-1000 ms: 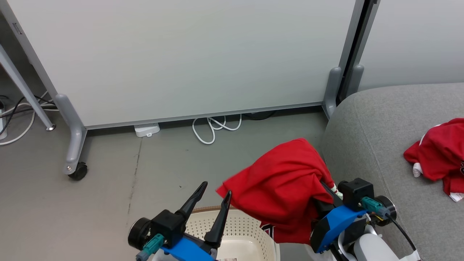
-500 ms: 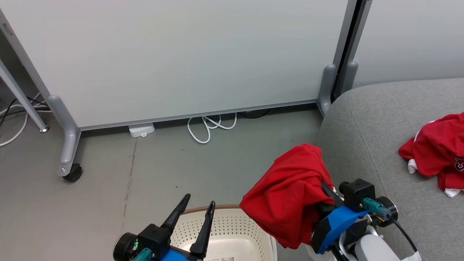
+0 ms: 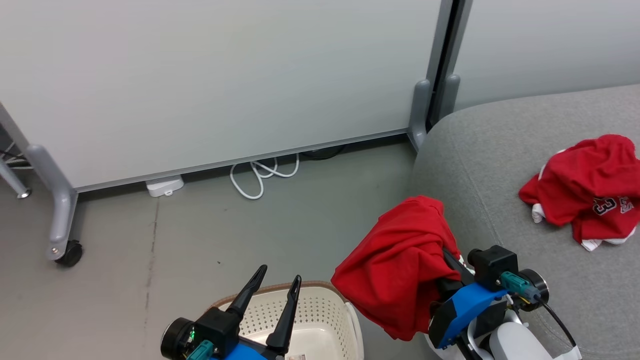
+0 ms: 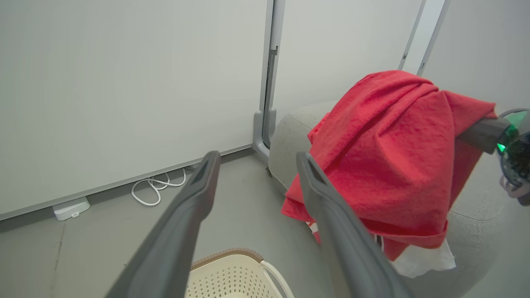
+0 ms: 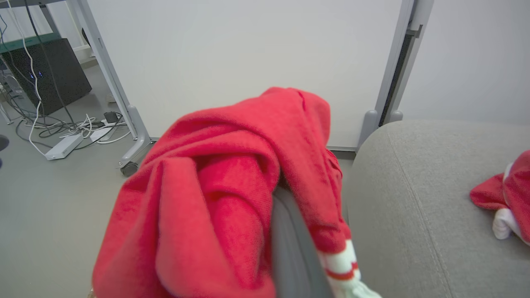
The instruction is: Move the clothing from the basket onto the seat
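A red garment (image 3: 400, 265) (image 4: 389, 161) (image 5: 223, 194) with white trim hangs draped over my right gripper (image 3: 442, 250), which is shut on it beside the seat's left edge. Cloth covers the fingertips. A second red garment (image 3: 585, 187) (image 5: 507, 203) with dark numerals lies crumpled on the grey seat (image 3: 500, 165) (image 5: 414, 178). My left gripper (image 3: 280, 277) (image 4: 256, 159) stands open and empty above the cream basket (image 3: 300, 310) (image 4: 232, 277) at the bottom of the head view.
A white partition panel (image 3: 210, 75) on grey wheeled feet (image 3: 62, 240) stands behind. A coiled white cable (image 3: 260, 175) and a small white box (image 3: 164, 186) lie on the grey floor. More cables and a dark box (image 5: 45, 70) are at the far left.
The head camera has turned right, so the whole scene shifted left. The held garment has swung from over the basket toward the seat. The left gripper has stayed about where it was.
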Robot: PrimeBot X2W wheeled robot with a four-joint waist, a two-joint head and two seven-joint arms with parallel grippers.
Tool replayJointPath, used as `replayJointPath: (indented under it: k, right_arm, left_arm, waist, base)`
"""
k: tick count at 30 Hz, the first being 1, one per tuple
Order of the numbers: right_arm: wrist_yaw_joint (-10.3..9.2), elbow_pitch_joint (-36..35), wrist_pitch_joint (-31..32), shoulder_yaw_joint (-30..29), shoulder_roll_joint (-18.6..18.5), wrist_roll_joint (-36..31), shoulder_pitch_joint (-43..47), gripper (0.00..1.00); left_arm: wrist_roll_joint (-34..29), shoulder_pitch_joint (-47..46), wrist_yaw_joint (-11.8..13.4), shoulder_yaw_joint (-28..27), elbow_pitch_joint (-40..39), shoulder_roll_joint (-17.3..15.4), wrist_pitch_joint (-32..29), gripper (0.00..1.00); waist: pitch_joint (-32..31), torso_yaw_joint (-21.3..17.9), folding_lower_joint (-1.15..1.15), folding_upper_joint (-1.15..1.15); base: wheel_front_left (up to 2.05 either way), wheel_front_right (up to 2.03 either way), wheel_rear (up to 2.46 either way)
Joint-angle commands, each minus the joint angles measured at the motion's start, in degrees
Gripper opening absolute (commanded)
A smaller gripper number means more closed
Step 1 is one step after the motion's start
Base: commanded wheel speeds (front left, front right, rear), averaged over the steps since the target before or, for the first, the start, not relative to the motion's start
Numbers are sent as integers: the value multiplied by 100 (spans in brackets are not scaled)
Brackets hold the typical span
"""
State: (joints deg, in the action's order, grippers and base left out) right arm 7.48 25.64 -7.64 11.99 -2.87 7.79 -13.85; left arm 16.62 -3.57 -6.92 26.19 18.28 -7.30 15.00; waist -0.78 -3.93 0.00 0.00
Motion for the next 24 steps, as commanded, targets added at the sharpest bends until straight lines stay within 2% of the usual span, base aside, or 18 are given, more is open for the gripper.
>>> replayJointPath:
  k: [1,15,24]
  right_arm:
    - [3,-15,9,9,-2,6,0,0]
    - [3,23,-6,40,-1,27,-51,0]
    - [3,29,-47,3,-1,37,-47,0]
  left_arm:
    - [-34,27,-25,-49,3,8,26,100]
    - [-110,-133,-69,-58,5,88,27,100]
    - [-67,-142,-72,-27,-16,65,27,100]
  waist:
    - [37,-231,0,0]
    - [142,-1437,0,0]
    - [212,-2020,0,0]
  base:
    - [0,0,0]
    - [0,0,0]
    - [0,0,0]
